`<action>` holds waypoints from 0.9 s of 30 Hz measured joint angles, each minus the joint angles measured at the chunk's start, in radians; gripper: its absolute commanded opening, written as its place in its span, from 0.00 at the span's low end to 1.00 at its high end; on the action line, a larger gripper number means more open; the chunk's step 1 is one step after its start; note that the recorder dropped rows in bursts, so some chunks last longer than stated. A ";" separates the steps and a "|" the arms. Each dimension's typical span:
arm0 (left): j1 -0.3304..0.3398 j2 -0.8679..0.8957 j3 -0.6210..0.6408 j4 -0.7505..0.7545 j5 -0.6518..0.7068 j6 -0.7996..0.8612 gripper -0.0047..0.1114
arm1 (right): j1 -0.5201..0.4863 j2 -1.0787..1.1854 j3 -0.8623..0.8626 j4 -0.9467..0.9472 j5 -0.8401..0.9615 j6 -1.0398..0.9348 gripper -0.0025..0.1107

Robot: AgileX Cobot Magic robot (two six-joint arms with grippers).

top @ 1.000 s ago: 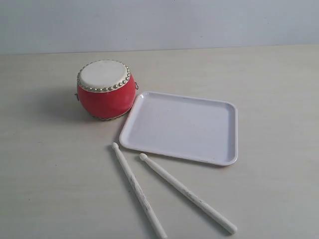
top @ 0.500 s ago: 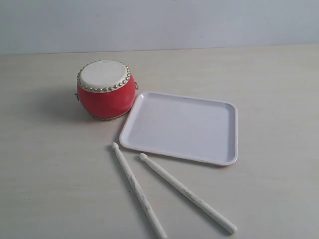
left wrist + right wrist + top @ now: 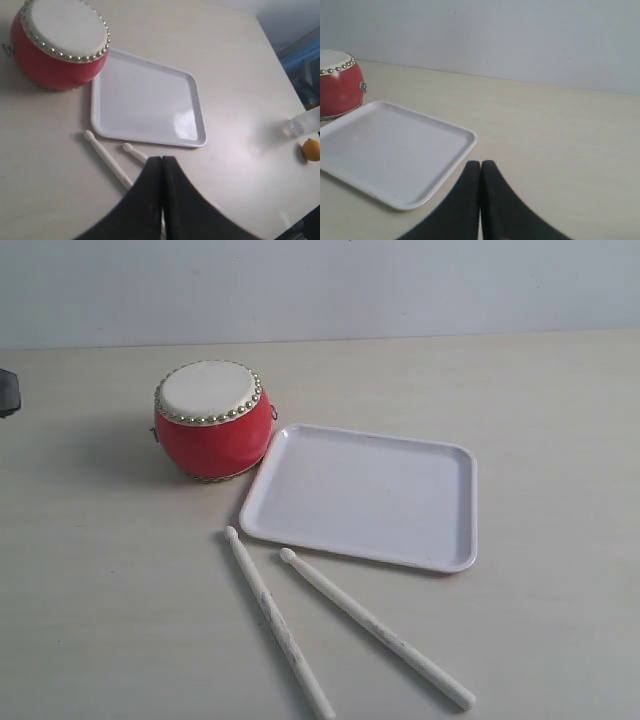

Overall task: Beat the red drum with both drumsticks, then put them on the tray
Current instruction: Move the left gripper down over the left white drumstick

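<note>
Where drumsticks (image 3: pixel 277 621) lie, grey marks, perhaps lettering

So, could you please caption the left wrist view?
Left claw shut; two drumsticks lie beside the tray, near the red drum.

My left gripper (image 3: pixel 161 159) reads as plain matte black, and my right gripper (image 3: pixel 480 163) is the same. Just beyond the left gripper's tips, the drumsticks (image 3: pixel 107 157) are off-white with faint grey speckled markings along their shafts. Past them the tray (image 3: pixel 145 100) is plain white, with no pattern and a pale glossy sheen. Farther out from that hand, the red drum (image 3: pixel 47 75) has a glossy red body, a cream-white skin and a ring of silvery-gold studs round the top. The table (image 3: pixel 560 440) is pale beige with faint grain streaks, and the wall (image 3: pixel 400 280) is light grey-blue. Well off to one side of my left gripper, I see a small orange round thing (image 3: pixel 311 149) beside a clear bottle (image 3: pixel 302 122).
</note>
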 measured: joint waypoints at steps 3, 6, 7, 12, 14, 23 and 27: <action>-0.078 0.026 -0.026 0.098 -0.030 -0.081 0.04 | 0.000 0.000 0.000 0.000 0.000 0.000 0.02; -0.169 0.058 -0.082 0.247 -0.042 -0.204 0.04 | 0.000 0.000 0.000 0.000 0.000 0.000 0.02; -0.201 0.071 -0.105 0.317 -0.044 -0.259 0.04 | 0.000 0.000 0.000 0.000 0.000 0.000 0.02; -0.355 0.141 -0.196 0.668 -0.028 -0.551 0.04 | 0.000 0.000 0.000 0.000 0.000 0.000 0.02; -0.418 0.188 -0.226 0.796 0.006 -0.659 0.04 | 0.000 0.000 0.000 0.000 0.000 0.000 0.02; -0.597 0.431 -0.334 0.968 0.236 -0.837 0.04 | 0.000 0.000 0.000 0.000 0.000 0.000 0.02; -0.645 0.488 -0.337 0.951 0.266 -0.864 0.04 | 0.000 0.000 0.000 0.000 0.001 0.000 0.02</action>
